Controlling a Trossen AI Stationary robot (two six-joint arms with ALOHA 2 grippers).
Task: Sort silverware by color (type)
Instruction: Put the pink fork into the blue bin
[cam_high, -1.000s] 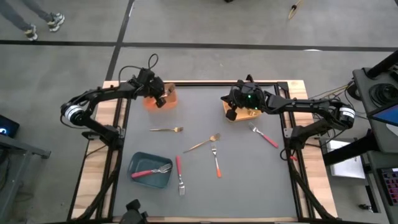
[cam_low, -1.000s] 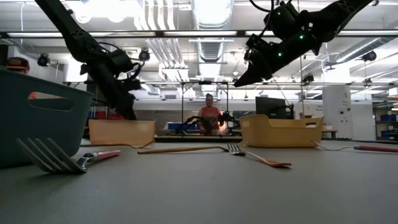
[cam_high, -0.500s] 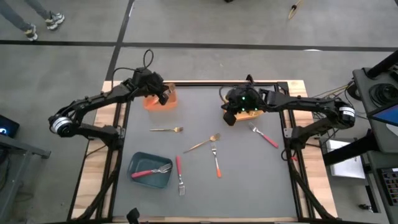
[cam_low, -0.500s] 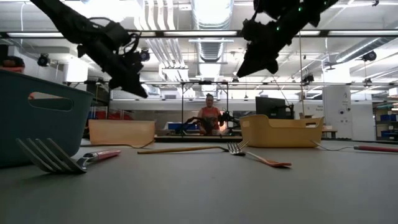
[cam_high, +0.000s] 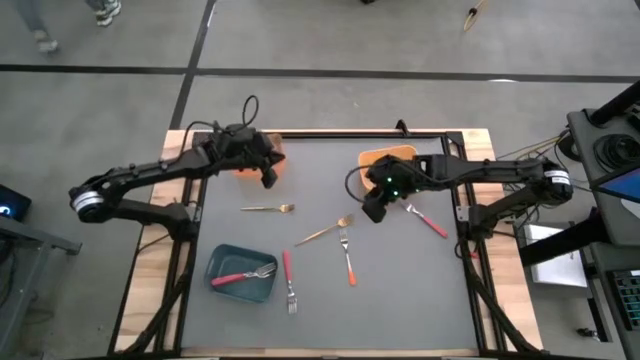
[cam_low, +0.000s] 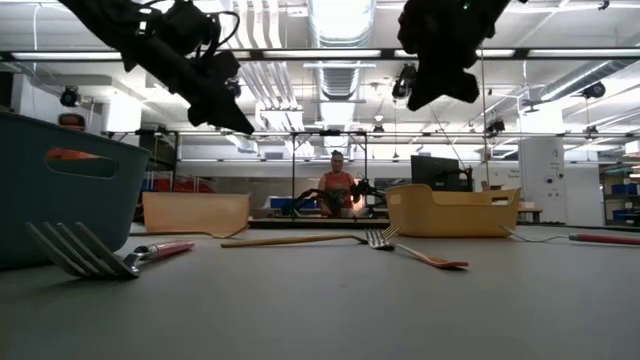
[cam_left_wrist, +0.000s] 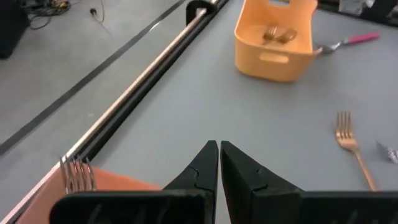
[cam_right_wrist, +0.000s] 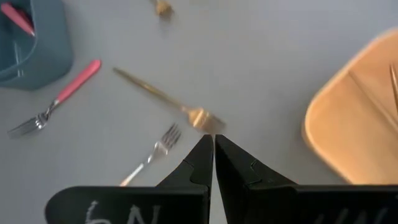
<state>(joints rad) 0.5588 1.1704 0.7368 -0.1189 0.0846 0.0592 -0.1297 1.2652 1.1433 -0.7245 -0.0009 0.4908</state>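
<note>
Both grippers were clenched and held nothing. The left gripper (cam_high: 268, 178) hung above the orange bin (cam_high: 275, 150) at the table's far left; the right gripper (cam_high: 372, 212) hovered just in front of the yellow-orange bin (cam_high: 385, 157) at the far right.

Five forks lay loose on the dark grey table (cam_high: 400, 290). Relative to the teal bin (cam_high: 240, 273) at the near left, a gold fork (cam_high: 268, 208) lay just beyond it, a second gold fork (cam_high: 324, 230) farther right, then an orange-handled fork (cam_high: 347, 257). A pink-handled fork (cam_high: 288, 280) lay just right of the bin, another pink-handled fork (cam_high: 425, 219) well away near the right gripper, and a sixth fork (cam_high: 244, 276) rested inside the bin.

The table stood on a grey concrete floor in a workshop, where a person (cam_low: 337, 184) sat beyond the far edge.
</note>
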